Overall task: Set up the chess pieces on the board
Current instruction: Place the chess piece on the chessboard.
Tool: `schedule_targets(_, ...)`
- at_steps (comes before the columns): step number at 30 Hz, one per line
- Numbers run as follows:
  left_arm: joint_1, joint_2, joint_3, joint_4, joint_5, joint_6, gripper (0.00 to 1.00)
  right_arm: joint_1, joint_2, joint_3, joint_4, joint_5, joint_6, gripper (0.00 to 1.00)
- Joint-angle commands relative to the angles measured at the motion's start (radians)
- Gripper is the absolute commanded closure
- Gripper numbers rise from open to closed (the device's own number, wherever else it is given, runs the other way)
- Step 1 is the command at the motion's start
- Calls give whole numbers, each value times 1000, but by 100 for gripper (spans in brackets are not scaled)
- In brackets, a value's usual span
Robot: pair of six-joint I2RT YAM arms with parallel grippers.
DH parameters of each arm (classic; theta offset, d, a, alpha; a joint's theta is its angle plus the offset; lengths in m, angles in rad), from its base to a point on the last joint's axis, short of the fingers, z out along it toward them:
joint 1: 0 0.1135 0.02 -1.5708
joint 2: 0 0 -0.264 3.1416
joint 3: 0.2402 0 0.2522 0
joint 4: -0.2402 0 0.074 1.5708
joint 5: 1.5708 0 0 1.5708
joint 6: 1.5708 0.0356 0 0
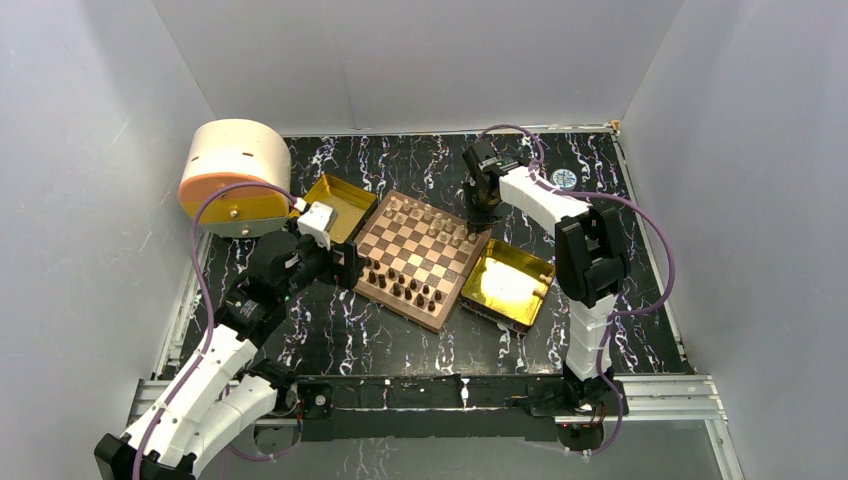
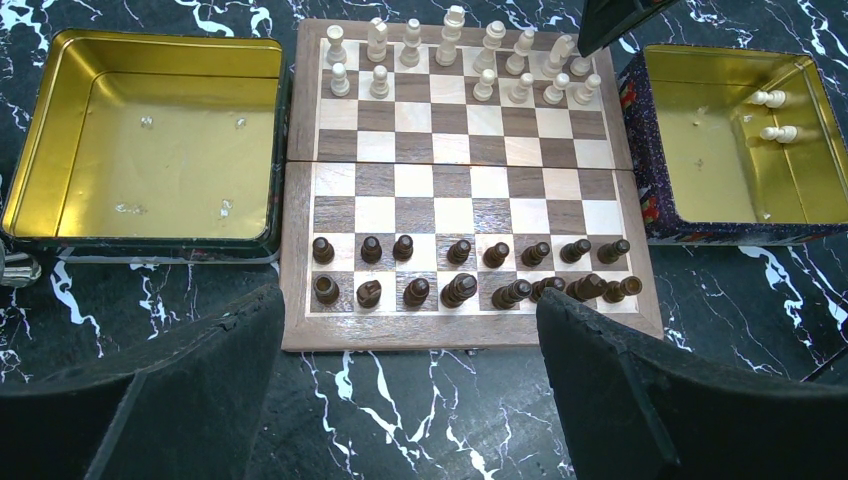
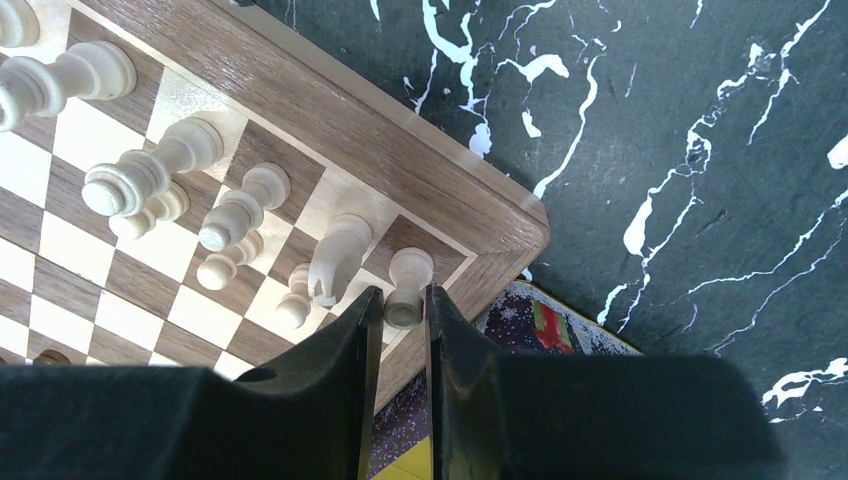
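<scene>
Right gripper (image 3: pixel 402 303) is clamped on a small light tan piece (image 3: pixel 410 268) standing upright between its fingertips, on the corner square of the board (image 3: pixel 400 150); tan knight (image 3: pixel 338 255) sits just left. Left gripper (image 2: pixel 408 300) is spread wide, with dark brown pieces (image 2: pixel 460 270) in two rows just ahead of it.

The left arm (image 1: pixel 215 370) stretches from the near left toward the middle, and the left gripper (image 2: pixel 407 300) is spread wide. The right arm (image 1: pixel 590 262) folds high and reaches far. The right gripper (image 3: pixel 403 300) is drawn narrow, seemingly pinching a light rook (image 3: pixel 408 280).
</scene>
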Motion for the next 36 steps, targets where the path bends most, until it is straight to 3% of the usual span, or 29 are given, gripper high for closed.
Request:
schedule_targets(1,3,-16,-7,5,-9,10,6,3,-16,-3,-1,18,0,69)
schedule_targets(27,3,0,-9,4,-2,10,6,2,-97,-4,-14,19,-6,55)
schedule_targets(36,3,9,-11,7,-16,-7,5,1,-177,-17,-60,122,-13,58)
